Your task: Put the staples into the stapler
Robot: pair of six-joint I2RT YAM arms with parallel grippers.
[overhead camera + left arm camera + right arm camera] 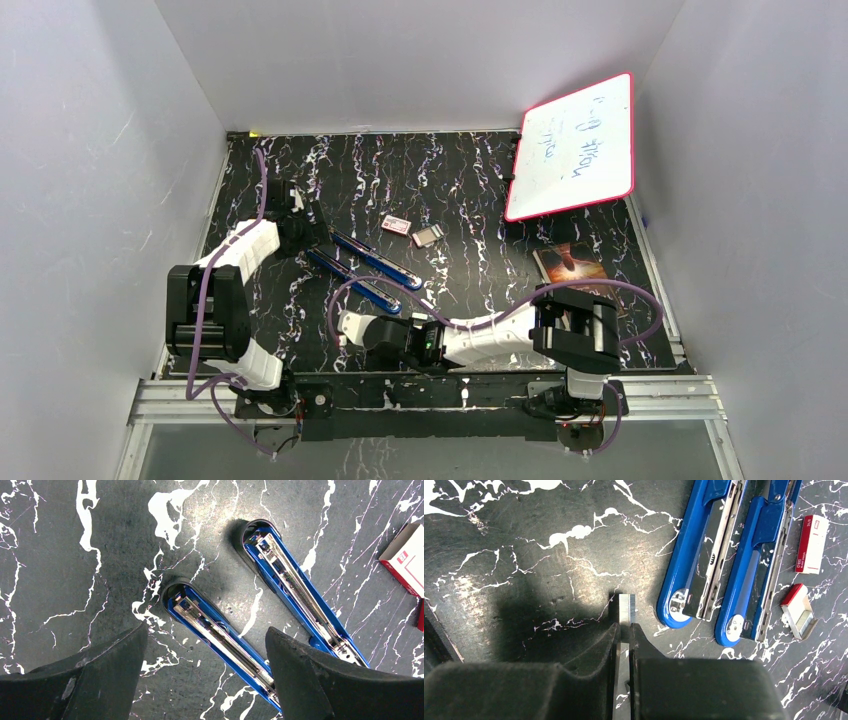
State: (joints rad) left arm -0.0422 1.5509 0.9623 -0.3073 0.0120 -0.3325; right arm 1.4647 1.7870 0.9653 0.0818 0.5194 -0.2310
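Silvery-grey staple strip (626, 608) pinched at its near end by the right gripper (624, 628). Its fingers are pressed almost together and the strip's free end pokes out over the black marbled bench (480, 180), just left of the stapler.

Blue stapler parts (696, 555): two long pieces lie side by side with their metal channels exposed. Cannot tell whether they are one opened stapler or two.

Left gripper (206, 630) is spread wide and holds nothing. It sits low over the far-left ends of the blue pieces, with the nearer piece between its fingers.

Red-and-white box (812, 544) lies closed just right of the stapler; its label print is too small to read. Beside it is an open small tray with red flap (800, 612).

Red-framed whiteboard (575, 150) leans at the far right; its blue handwriting is not legible.
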